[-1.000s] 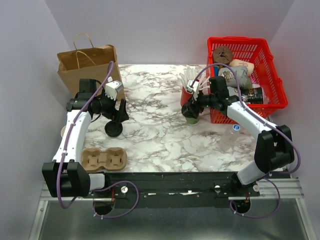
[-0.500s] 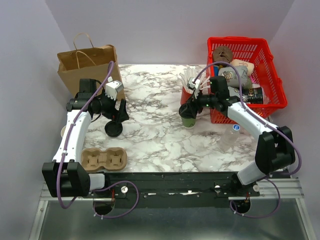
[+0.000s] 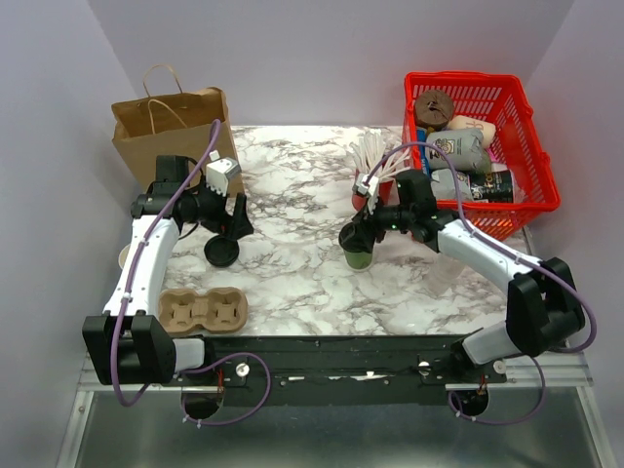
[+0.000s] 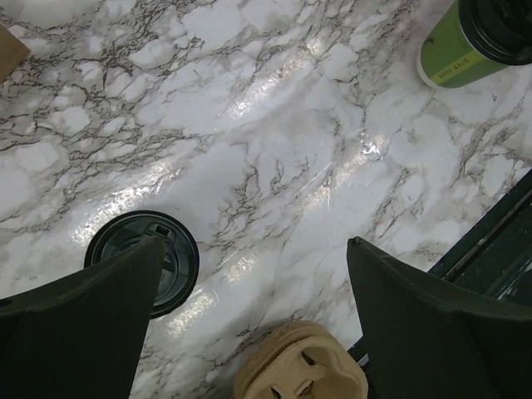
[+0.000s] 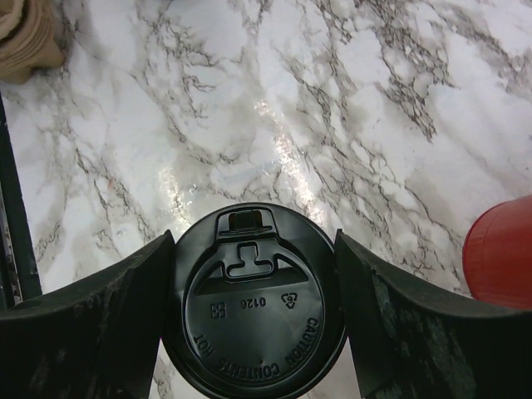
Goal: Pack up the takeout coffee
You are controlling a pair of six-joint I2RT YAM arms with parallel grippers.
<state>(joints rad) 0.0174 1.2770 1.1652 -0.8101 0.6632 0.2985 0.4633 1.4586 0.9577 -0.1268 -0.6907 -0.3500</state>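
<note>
The takeout coffee (image 3: 358, 256) is an olive-green cup with a black lid. It stands upright in the table's middle, a little right. My right gripper (image 3: 359, 237) has its fingers on both sides of it. In the right wrist view the lid (image 5: 253, 316) fills the gap between the fingers (image 5: 100, 332). I cannot tell whether the cup touches the table. My left gripper (image 3: 232, 224) is open and empty over the left of the table. In the left wrist view the cup (image 4: 455, 51) shows at the top right, far from the left gripper (image 4: 255, 242).
A loose black lid (image 3: 221, 253) lies under the left gripper, beside a two-cup cardboard carrier (image 3: 203, 311) at the front left. A brown paper bag (image 3: 174, 127) stands back left. A red cup of white sticks (image 3: 366, 183) stands by a full red basket (image 3: 534, 127).
My right gripper has carried the green cup to the left and nearer, away from the red cup and the basket. The left arm has not moved.
</note>
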